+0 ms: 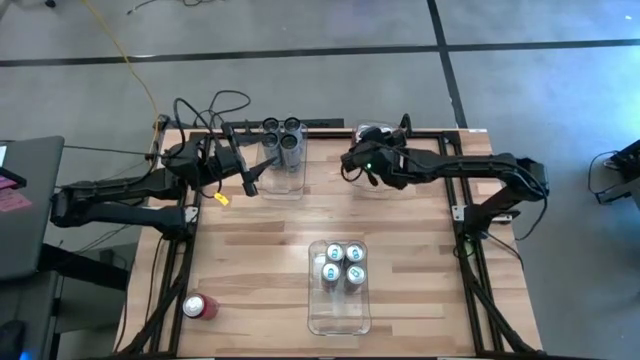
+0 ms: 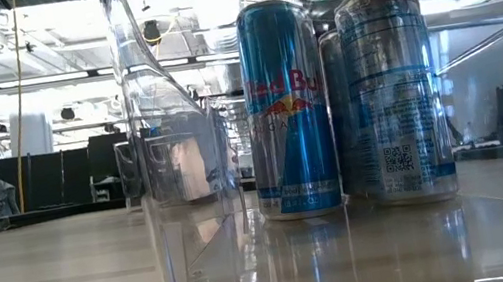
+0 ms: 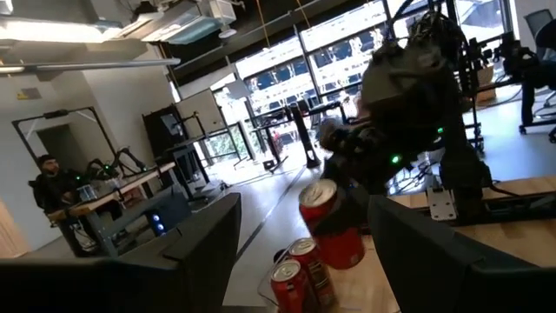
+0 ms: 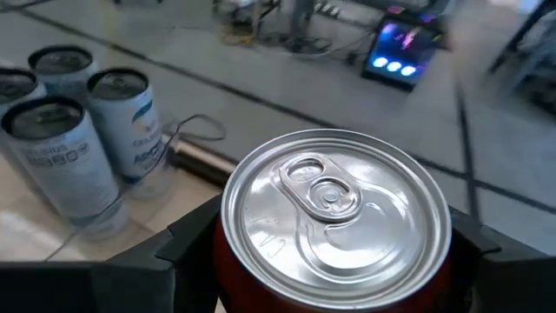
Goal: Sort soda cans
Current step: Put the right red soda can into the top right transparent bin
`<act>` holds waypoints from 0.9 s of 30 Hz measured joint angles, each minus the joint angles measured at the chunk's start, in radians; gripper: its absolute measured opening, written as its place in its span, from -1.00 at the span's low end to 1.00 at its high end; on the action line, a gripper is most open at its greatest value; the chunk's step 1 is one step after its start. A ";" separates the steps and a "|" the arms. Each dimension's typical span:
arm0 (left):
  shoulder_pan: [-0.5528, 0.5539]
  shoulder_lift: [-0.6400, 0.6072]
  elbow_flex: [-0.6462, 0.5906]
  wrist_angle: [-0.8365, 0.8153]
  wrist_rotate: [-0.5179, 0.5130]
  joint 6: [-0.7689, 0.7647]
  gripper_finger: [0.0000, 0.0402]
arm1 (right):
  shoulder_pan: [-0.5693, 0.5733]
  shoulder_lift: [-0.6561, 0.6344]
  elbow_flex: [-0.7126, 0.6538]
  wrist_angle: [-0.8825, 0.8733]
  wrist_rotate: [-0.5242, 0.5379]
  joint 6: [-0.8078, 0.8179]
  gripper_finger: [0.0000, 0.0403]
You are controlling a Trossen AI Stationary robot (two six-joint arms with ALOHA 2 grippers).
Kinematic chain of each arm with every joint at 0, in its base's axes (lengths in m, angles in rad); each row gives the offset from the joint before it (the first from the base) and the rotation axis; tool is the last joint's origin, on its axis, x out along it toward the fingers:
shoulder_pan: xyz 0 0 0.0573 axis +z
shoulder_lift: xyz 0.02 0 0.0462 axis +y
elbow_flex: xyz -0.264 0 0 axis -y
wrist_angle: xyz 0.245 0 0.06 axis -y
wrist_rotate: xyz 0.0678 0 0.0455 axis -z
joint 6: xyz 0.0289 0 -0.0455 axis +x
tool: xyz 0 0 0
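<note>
Right gripper (image 4: 326, 261) grasps a red can (image 4: 334, 209) between both fingers, at the table's far right. Its label is cut off. Left gripper (image 1: 250, 180), fingers apart and empty, is beside the far-left bin (image 1: 283, 185) of grey cans (image 1: 283, 135). Another red can (image 1: 199, 306) stands near-left.

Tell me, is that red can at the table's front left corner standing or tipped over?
Standing: the red can is upright, its silver end facing up.
</note>
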 joint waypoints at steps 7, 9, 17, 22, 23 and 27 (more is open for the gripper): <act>0.000 0.000 0.000 -0.012 0.000 0.006 0.24 | -0.112 0.000 -0.124 0.275 -0.272 -0.149 0.49; 0.000 0.000 0.000 -0.016 -0.010 0.014 0.24 | -0.139 0.000 -0.139 0.263 -0.320 -0.176 0.49; 0.000 0.000 0.000 -0.017 -0.065 0.029 0.24 | -0.198 -0.001 -0.261 0.334 -0.490 -0.269 0.48; 0.001 0.000 0.000 -0.023 -0.069 0.027 0.24 | -0.204 -0.001 -0.390 0.568 -0.538 -0.308 0.48; 0.001 0.000 0.000 -0.023 -0.072 0.024 0.24 | -0.204 -0.001 -0.411 0.603 -0.545 -0.311 0.48; 0.001 0.000 0.000 -0.023 -0.093 0.023 0.24 | -0.203 -0.001 -0.482 0.717 -0.548 -0.334 0.48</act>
